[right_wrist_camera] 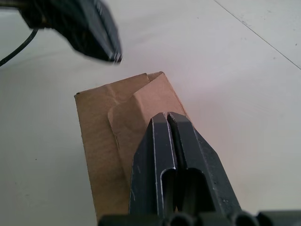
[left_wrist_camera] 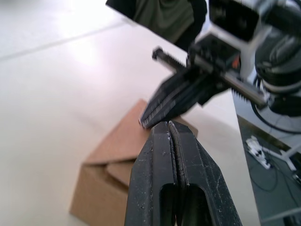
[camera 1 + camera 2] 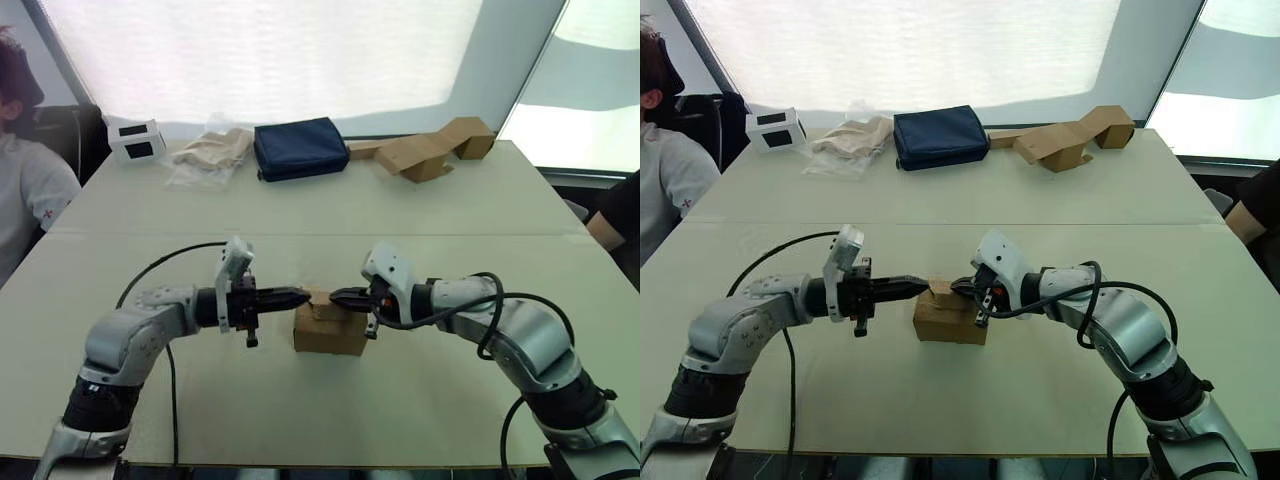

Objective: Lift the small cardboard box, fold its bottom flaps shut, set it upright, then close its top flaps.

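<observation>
The small cardboard box (image 3: 329, 334) stands on the table between my two arms; its bottom flaps are hidden underneath. Its top flaps (image 1: 123, 116) lie folded inward, overlapping unevenly, with one corner (image 3: 940, 288) sticking up a little. My left gripper (image 3: 303, 296) is shut and empty, its tip just over the box's left top edge. My right gripper (image 3: 336, 296) is also shut, its tip resting on or just above the top flaps from the right. In the left wrist view the two tips (image 2: 168, 125) nearly meet over the box (image 2: 106, 162).
Along the far edge lie a white box with dark windows (image 3: 137, 140), a plastic bag of cloth (image 3: 212, 155), a navy pouch (image 3: 300, 148) and bent cardboard pieces (image 3: 435, 150). A person (image 3: 25, 190) sits at the left; an arm (image 3: 608, 228) shows at the right.
</observation>
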